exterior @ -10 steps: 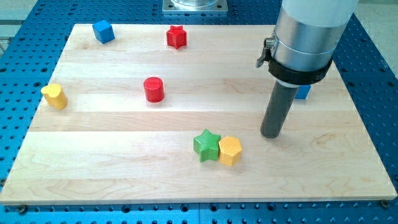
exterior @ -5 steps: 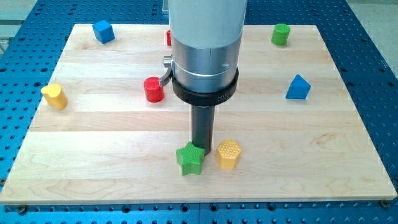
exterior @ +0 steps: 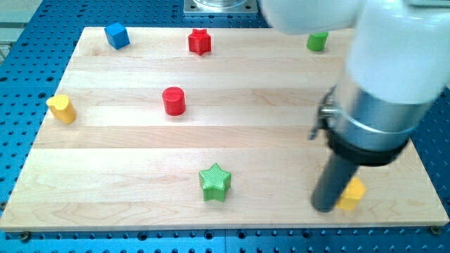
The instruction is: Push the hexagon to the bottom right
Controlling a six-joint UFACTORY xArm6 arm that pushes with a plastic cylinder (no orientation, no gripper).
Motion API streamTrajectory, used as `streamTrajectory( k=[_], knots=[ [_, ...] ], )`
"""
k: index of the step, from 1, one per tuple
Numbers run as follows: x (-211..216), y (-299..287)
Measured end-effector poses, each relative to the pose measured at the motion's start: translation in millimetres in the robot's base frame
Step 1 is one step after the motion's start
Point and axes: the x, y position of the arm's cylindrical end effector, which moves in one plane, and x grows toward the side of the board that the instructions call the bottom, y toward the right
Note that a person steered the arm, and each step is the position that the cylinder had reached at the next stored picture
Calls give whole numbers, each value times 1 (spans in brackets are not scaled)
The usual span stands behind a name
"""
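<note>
On the table [exterior: 105, 161], from the left, lie a yellow block [exterior: 62, 109], a red cylinder [exterior: 174, 100], a green star [exterior: 214, 182], then near right my tip [exterior: 324, 208], with no claw, touching the yellow hexagon [exterior: 351, 192].

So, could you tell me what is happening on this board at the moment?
The arm is pushing the yellow hexagon toward the board's bottom right. My tip sits right against the hexagon's left side, and the block already lies near the bottom right corner of the wooden board. The green star stands apart, further to the view's left, near the bottom edge. The other blocks lie well away from the tip.
</note>
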Motion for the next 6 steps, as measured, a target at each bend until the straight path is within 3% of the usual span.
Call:
streamTrajectory(
  k=[1, 3, 6],
  knots=[
    [-15, 17],
    [-56, -5],
    [-57, -5]
  ],
)
